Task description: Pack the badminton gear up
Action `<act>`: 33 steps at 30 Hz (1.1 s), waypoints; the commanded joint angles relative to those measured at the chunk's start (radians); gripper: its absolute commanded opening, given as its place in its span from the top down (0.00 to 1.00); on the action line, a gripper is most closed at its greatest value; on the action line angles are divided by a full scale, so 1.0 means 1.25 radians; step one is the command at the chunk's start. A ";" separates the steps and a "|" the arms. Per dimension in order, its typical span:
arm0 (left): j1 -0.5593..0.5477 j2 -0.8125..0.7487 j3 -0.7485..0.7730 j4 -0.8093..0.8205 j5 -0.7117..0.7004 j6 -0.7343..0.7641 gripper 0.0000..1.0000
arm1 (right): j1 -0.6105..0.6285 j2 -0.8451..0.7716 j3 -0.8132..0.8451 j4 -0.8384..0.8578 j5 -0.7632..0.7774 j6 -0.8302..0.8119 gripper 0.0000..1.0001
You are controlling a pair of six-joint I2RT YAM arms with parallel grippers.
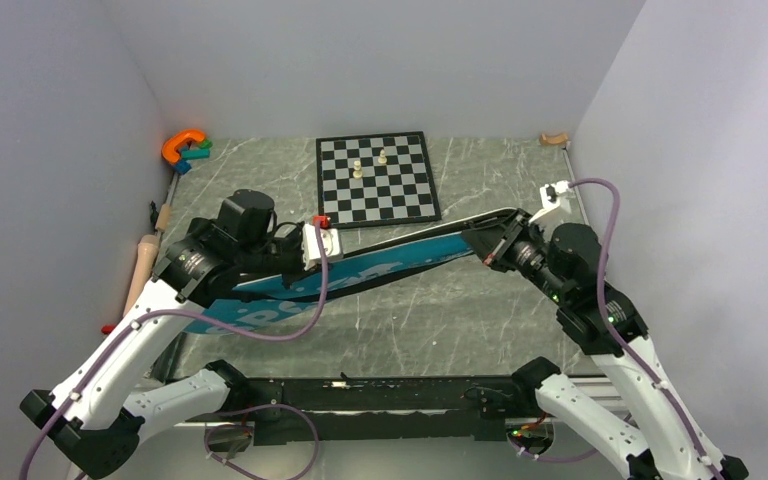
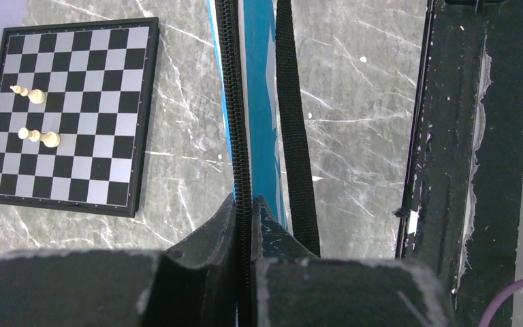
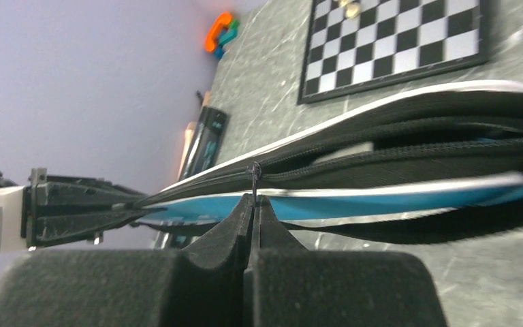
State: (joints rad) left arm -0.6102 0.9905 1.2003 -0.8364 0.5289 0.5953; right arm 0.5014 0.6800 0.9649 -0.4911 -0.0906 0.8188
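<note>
My left tool is clamped on the zip edge of the blue racket bag, one finger pressed to each side of the zip line. My right tool is pinched together on the small zip pull, toward the bag's narrow end. The bag stretches on edge between the two arms, on the near side of the chessboard, with a black strap running alongside it. I cannot tell whether it touches the worktop. The orange C-shaped toy sits in the far left corner.
</note>
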 commanded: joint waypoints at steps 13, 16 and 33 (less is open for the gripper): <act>-0.013 -0.023 0.057 0.021 0.031 0.026 1.00 | -0.011 -0.074 0.196 -0.256 0.407 -0.118 1.00; -0.013 -0.024 0.059 0.019 0.032 0.026 1.00 | -0.011 -0.079 0.204 -0.283 0.442 -0.131 1.00; -0.022 -0.005 0.082 0.019 0.030 0.020 1.00 | -0.007 -0.100 0.251 -0.378 0.521 -0.151 0.93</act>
State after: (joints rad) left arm -0.6418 0.9943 1.2358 -0.8280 0.5785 0.6094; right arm 0.5041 0.5629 1.2118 -0.9455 0.4023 0.6678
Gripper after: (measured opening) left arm 0.108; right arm 0.027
